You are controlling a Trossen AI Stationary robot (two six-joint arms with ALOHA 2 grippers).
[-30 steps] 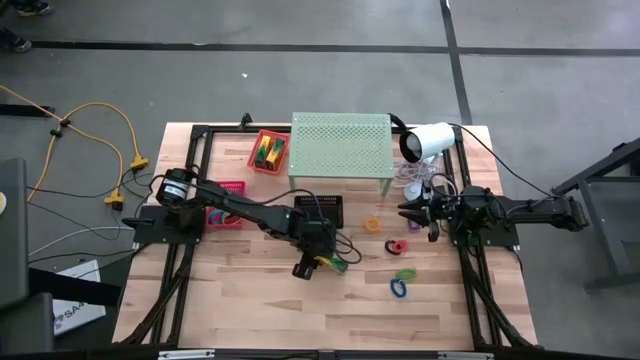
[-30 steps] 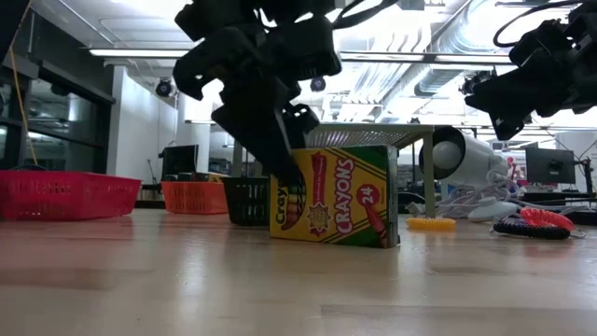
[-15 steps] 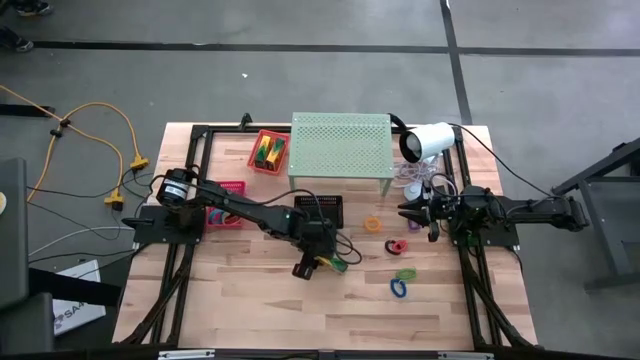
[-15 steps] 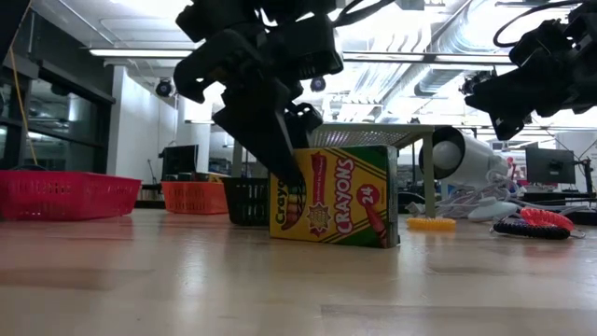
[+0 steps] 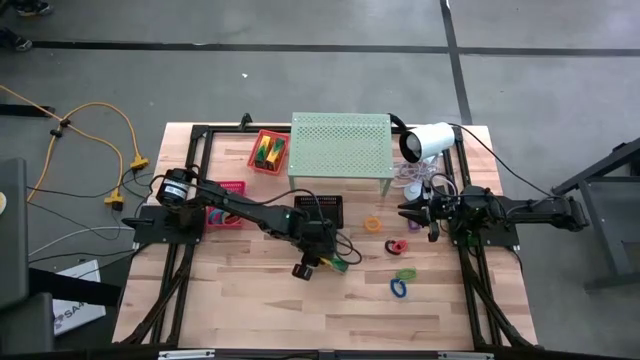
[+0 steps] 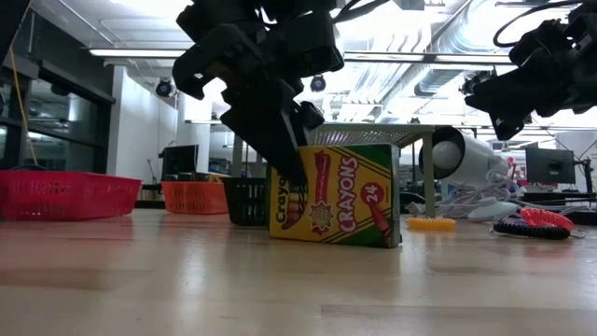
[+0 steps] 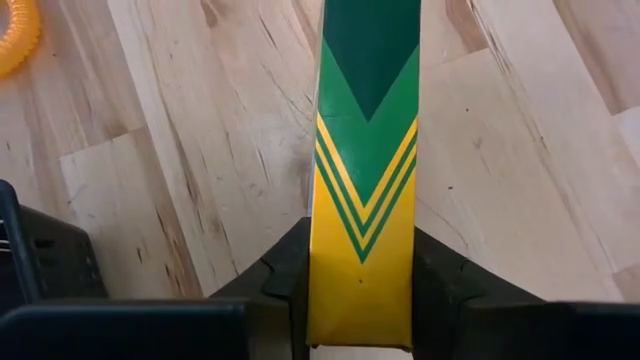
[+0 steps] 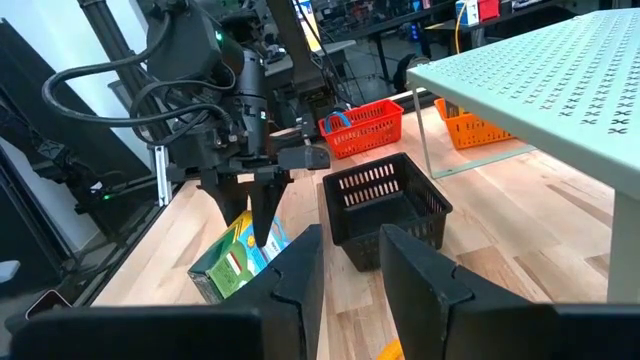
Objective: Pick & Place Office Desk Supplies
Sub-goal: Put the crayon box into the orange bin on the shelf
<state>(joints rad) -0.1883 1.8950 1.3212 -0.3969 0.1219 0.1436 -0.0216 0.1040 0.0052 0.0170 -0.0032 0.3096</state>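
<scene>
1. High view: the left gripper (image 5: 312,267) sits mid-frame over the crayon box (image 5: 330,264); the right gripper (image 5: 410,213) waits at center-right.
2. Low view: the box reads "CRAYONS 24", still upright.
3. Left wrist view: the fingers (image 7: 285,270) have clamped the box's sides.
4. Right wrist view: the fingers (image 8: 300,275) stand parted, empty.

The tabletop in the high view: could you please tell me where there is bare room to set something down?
The table is bare along the near edge, in front of the crayon box and the blue loop. It is crowded toward the back, around the green shelf, black basket and red baskets.
</scene>
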